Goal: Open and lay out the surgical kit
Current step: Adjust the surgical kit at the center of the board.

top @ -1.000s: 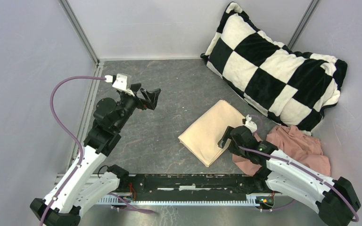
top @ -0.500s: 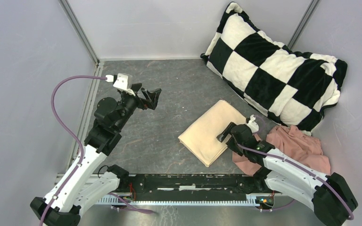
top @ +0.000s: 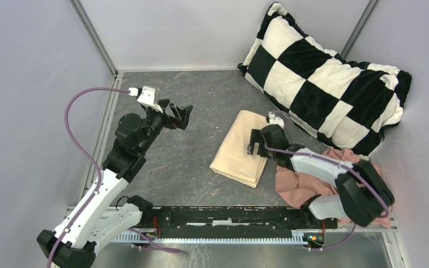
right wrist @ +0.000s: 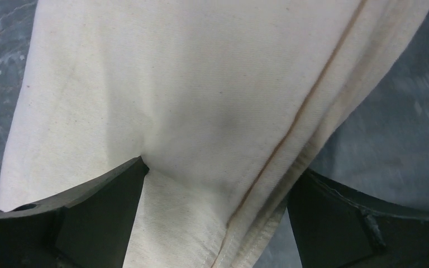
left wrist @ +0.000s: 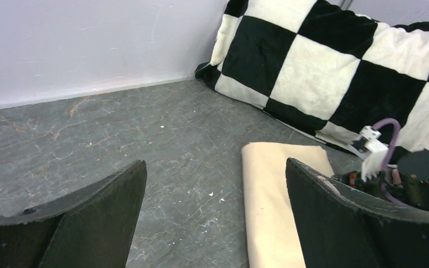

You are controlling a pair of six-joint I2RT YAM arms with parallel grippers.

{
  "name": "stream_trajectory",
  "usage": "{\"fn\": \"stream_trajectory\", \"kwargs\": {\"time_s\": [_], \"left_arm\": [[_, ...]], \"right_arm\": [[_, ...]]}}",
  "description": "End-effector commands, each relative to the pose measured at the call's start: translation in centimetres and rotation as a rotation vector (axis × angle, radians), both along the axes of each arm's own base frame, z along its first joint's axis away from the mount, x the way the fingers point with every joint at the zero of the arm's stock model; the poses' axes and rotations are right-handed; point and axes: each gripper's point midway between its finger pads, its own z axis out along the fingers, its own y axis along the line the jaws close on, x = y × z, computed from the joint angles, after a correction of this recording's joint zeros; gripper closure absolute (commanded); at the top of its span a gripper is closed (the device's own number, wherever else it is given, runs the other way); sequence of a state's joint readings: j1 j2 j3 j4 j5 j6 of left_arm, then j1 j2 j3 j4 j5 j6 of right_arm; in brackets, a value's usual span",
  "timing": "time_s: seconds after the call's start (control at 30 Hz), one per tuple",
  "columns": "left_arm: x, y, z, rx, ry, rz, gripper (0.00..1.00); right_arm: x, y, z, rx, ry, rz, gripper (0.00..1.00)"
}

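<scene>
The surgical kit is a folded beige cloth wrap (top: 236, 146) lying flat on the grey table, mid-right. No tray or steel instruments show. My right gripper (top: 253, 146) is open and pressed down on the wrap's right side; in the right wrist view the wrap (right wrist: 201, 84) fills the frame and its seamed edge runs between the spread jaws of the gripper (right wrist: 215, 218). My left gripper (top: 181, 114) is open and empty, held above the table to the left of the wrap. The wrap (left wrist: 271, 195) lies ahead of it in the left wrist view, by the right finger.
A black-and-white checkered pillow (top: 324, 72) leans in the back right corner, just behind the wrap. A pink cloth (top: 352, 167) lies crumpled under the right arm. Grey walls close off the left, back and right.
My right gripper has swept left and back, dragging the wrap with it. The wrap has turned and now lies narrower, more lengthwise, further from the pink cloth. The left arm barely moved.
</scene>
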State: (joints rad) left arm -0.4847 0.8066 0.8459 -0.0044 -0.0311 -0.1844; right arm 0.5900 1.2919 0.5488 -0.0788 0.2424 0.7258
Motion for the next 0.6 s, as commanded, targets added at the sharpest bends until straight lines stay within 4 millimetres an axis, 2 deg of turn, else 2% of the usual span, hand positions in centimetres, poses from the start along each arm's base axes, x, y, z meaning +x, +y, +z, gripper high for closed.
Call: {"fn": "stream_trajectory", "kwargs": {"time_s": [0.0, 0.1, 0.2, 0.3, 0.4, 0.5, 0.57], "left_arm": [[0.5, -0.1, 0.5, -0.048, -0.001, 0.019, 0.0], [1.0, -0.4, -0.2, -0.039, 0.022, 0.016, 0.0], [1.6, -0.8, -1.5, -0.02, 0.059, 0.019, 0.0], [2.2, -1.1, -2.9, -0.004, 0.113, 0.028, 0.0], [2.4, -1.4, -5.1, -0.006, 0.212, 0.036, 0.0], [1.8, -2.0, -7.4, -0.034, 0.322, 0.02, 0.01], [1.2, -2.1, -9.0, -0.048, 0.382, 0.015, 0.01]], "right_arm": [[4.0, 6.0, 3.0, -0.031, -0.183, 0.425, 0.02], [4.3, 9.7, 3.1, 0.027, -0.173, 0.627, 0.02], [5.0, 11.0, 3.8, 0.045, -0.181, 0.677, 0.02], [5.5, 10.4, 4.0, 0.04, -0.169, 0.654, 0.02], [5.2, 8.3, 2.8, 0.091, -0.09, 0.603, 0.02], [3.2, 6.5, 1.6, 0.232, -0.034, 0.585, 0.02], [1.7, 6.6, 1.3, 0.322, -0.015, 0.604, 0.02]]}}
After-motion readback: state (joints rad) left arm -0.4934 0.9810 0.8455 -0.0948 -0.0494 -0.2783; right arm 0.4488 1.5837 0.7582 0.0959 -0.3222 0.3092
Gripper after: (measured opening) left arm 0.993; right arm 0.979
